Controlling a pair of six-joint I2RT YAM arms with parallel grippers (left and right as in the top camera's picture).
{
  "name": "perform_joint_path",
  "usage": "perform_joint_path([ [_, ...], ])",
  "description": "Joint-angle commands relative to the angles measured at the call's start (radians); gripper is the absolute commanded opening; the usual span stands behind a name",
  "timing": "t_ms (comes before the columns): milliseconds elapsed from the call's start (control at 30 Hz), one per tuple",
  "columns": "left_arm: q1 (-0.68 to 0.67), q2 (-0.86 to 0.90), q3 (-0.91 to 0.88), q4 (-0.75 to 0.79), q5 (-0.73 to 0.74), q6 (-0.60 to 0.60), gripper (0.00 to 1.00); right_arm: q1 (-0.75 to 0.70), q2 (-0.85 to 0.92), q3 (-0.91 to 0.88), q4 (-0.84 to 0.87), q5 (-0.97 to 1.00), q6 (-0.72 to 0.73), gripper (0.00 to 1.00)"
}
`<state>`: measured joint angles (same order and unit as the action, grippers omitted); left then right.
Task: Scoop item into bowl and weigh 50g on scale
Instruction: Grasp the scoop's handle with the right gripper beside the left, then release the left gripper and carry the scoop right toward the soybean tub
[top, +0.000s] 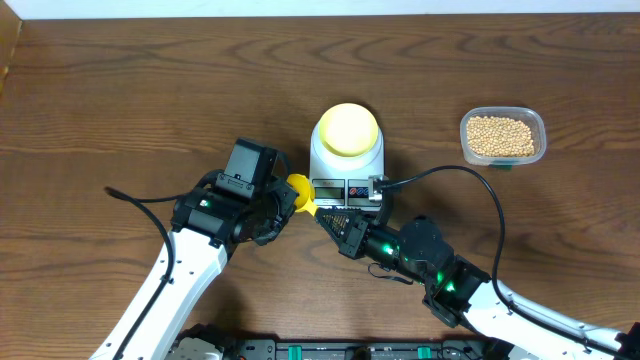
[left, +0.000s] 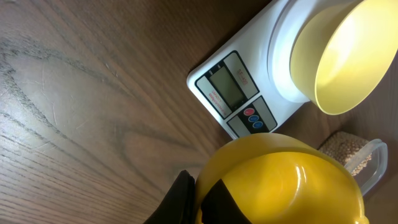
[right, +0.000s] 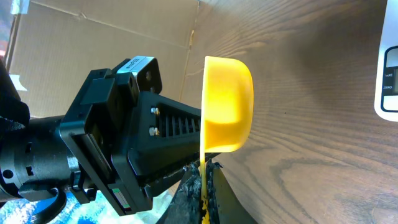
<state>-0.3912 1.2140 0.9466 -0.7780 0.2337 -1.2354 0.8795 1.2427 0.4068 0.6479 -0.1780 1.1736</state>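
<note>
Right fingers (right: 186, 202) pinch the bright yellow plastic scoop (right: 227, 106) by its handle — left fingers (left: 179, 198): cannot tell; small tan beans (top: 500, 135) lie well apart, right arm nearer.

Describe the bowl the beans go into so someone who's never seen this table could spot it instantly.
Find the white scale near the middle of the wooden table; the bowl sits on its platform, behind the display. It is round, pale yellow and empty, unlike the clear tub of beans to the right and the brighter yellow scoop.
</note>
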Motion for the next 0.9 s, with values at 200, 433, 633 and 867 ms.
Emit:
perform_joint_path([
  [200, -0.003, 0.0, 0.004, -0.006, -0.014, -0.008, 0.07, 0.005, -0.001, 0.012, 0.002, 0.023, 0.007, 0.01],
  [433, -0.003, 0.0, 0.004, -0.007, -0.014, -0.008, 0.08, 0.005, -0.001, 0.012, -0.065, 0.041, -0.055, 0.01],
  [633, -0.003, 0.0, 0.004, -0.006, -0.014, -0.008, 0.24, 0.005, -0.001, 0.012, -0.124, 0.041, -0.098, 0.01],
  [867, -0.003, 0.0, 0.004, -0.006, -0.015, -0.008, 0.44, 0.004, -0.001, 0.012, -0.24, 0.041, -0.225, 0.01],
])
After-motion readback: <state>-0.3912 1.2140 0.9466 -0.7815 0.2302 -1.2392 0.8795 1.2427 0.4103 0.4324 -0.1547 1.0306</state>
